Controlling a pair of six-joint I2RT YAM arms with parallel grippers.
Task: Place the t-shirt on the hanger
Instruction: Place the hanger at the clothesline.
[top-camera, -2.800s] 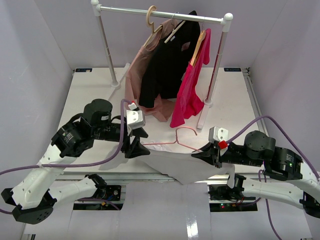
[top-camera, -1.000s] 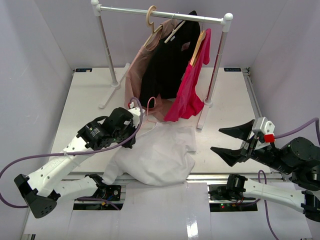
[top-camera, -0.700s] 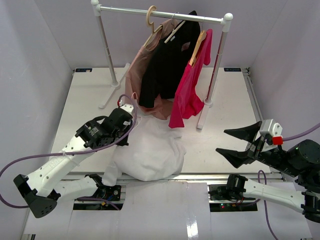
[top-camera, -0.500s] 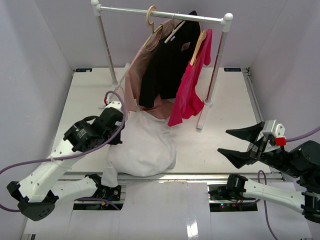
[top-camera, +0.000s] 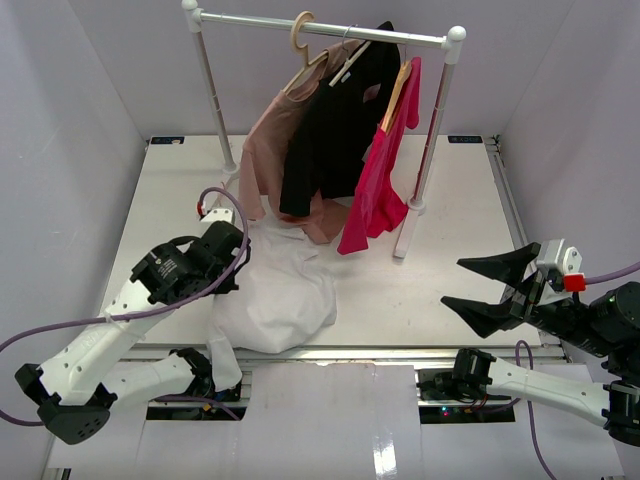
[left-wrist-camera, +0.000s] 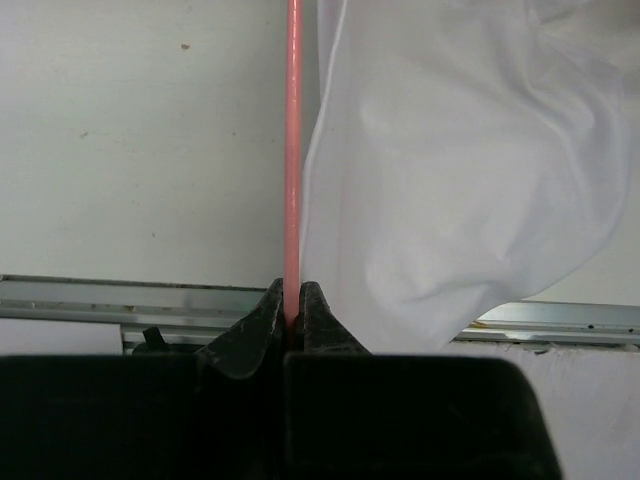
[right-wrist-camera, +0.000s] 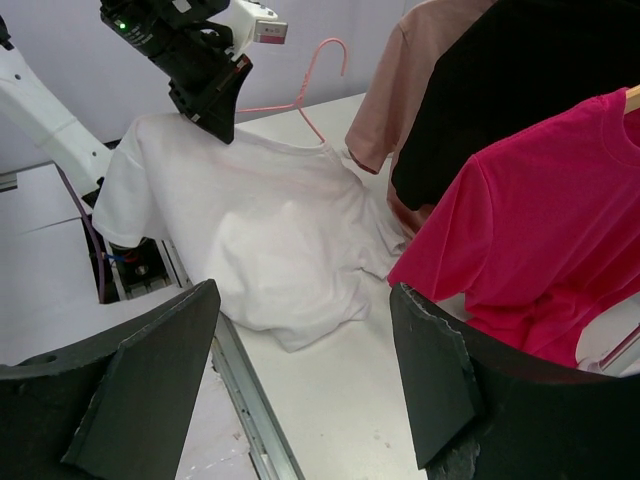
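Observation:
The white t-shirt (top-camera: 283, 298) lies bunched on the table's near left, one sleeve hanging over the front edge. It drapes over the thin pink hanger (right-wrist-camera: 312, 75), whose hook sticks up behind the collar. My left gripper (top-camera: 235, 275) is shut on the hanger's wire (left-wrist-camera: 292, 150) at the shirt's left side. In the left wrist view the t-shirt (left-wrist-camera: 450, 180) hangs just right of the pinched wire. My right gripper (top-camera: 452, 282) hovers open at the near right, well apart from the t-shirt (right-wrist-camera: 270, 220), with nothing between its fingers.
A clothes rack (top-camera: 330, 27) stands at the back with a dusty-pink garment (top-camera: 262, 150), a black shirt (top-camera: 330, 130) and a bright pink shirt (top-camera: 380, 180) on wooden hangers. Its right post foot (top-camera: 405, 243) rests mid-table. A metal rail (top-camera: 400, 352) runs along the front edge.
My left arm has dragged the hanger and t-shirt leftward, bunching the fabric at the near left. The right gripper has drifted slightly right and opened.

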